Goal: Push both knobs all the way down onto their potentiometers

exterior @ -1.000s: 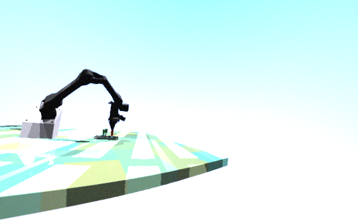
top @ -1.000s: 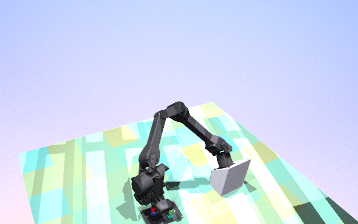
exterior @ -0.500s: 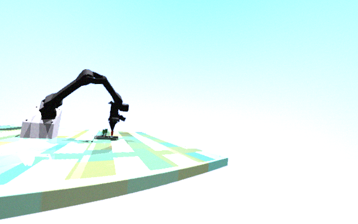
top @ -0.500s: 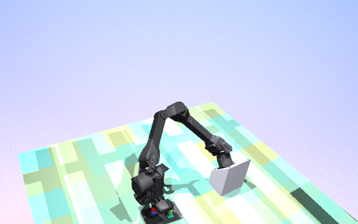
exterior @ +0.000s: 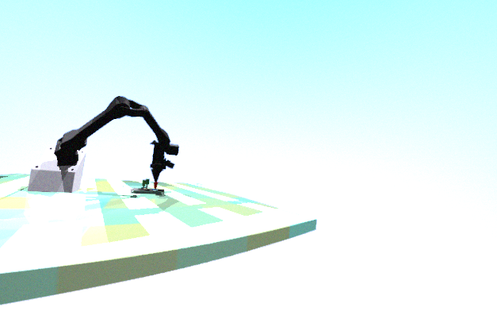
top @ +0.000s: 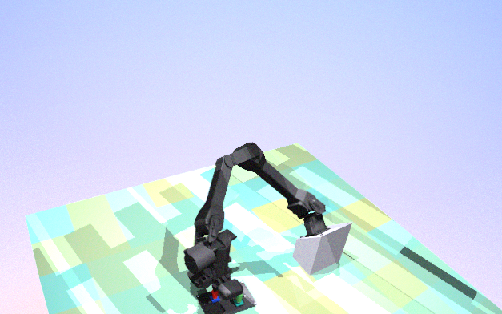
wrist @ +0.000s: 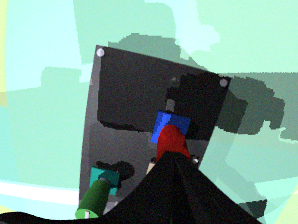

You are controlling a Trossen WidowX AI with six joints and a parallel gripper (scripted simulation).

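Observation:
The dark circuit board (wrist: pixel 149 119) lies on the patterned table; it also shows in the top view (top: pixel 226 301) and, small, in the exterior view (exterior: pixel 148 191). A red knob (wrist: pixel 170 143) sits on a blue potentiometer (wrist: pixel 166 127) near the board's middle right. A green knob (wrist: pixel 93 199) sits on a teal potentiometer (wrist: pixel 101 176) at the lower left. My gripper (wrist: pixel 171 159) is shut, with its closed fingertips right on top of the red knob. In the top view the red knob (top: pixel 214 295) and green knob (top: pixel 238 299) stand below the wrist.
The arm's grey base block (top: pixel 322 248) stands to the right of the board, well apart from it. The board lies near the table's front edge in the top view.

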